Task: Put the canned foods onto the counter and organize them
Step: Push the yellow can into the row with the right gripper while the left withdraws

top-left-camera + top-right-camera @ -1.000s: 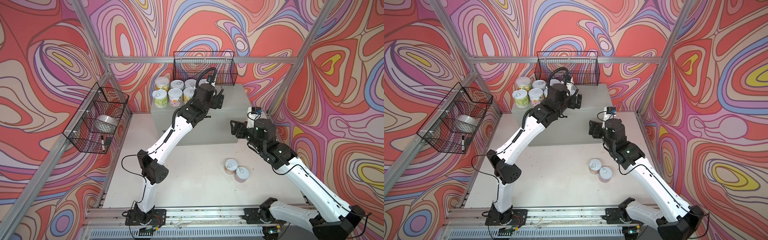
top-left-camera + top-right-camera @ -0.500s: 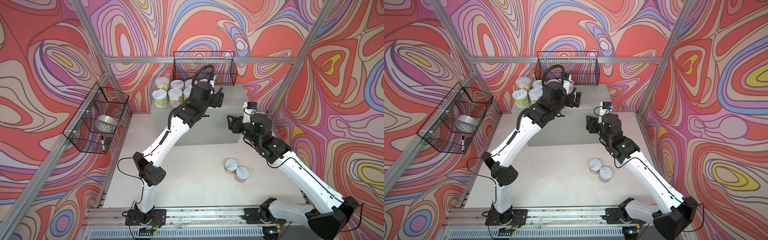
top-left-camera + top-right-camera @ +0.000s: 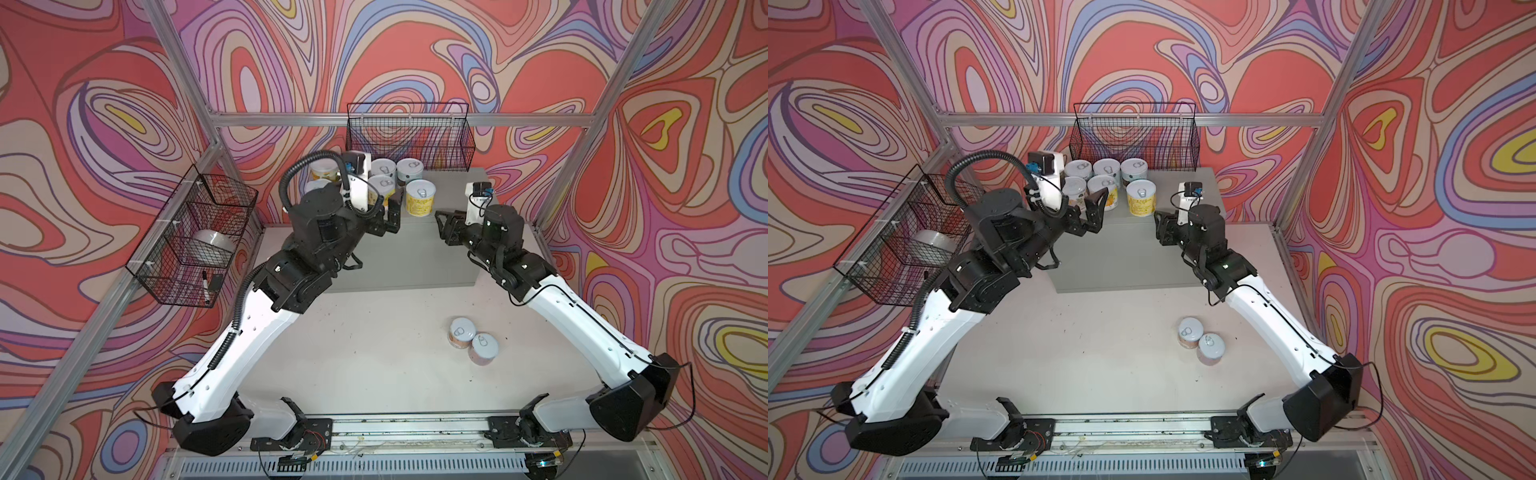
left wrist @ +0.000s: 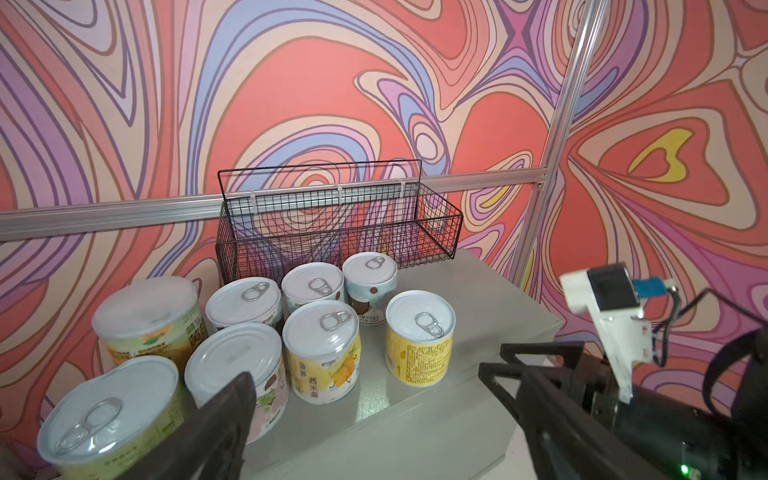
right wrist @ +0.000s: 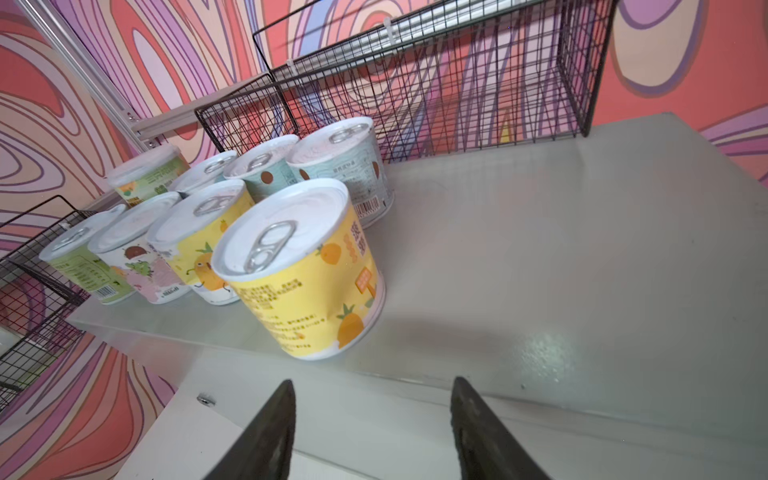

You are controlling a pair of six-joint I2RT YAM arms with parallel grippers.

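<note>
- Scanning both top views: the left gripper [image 3: 395,214] stands wide open and empty, just beside the cluster of cans [image 3: 382,168] on the counter [image 3: 415,257]. Its arm hides part of that cluster.
- The right gripper [image 3: 442,226] has its jaws partly apart with nothing between them. It hangs over the counter near the yellow can [image 3: 422,199], not touching it.
- Two more cans [image 3: 1191,332] stand touching each other on the table [image 3: 1100,353], well apart from the counter.
- The side basket [image 3: 191,245] holds a silvery round thing [image 3: 214,245], hard to make out through the mesh, and a marker [image 3: 205,286]. The back basket [image 3: 407,137] shows only wallpaper through its wire.
- Left wrist view: eight cans stand upright in two rows on the counter. One finger [image 4: 226,415] sits in front of the nearest ones, its partner at the lower right.
- Right wrist view: both fingers [image 5: 266,436] stand apart with a clear gap, and the yellow can stands just ahead at the counter's front edge.
</note>
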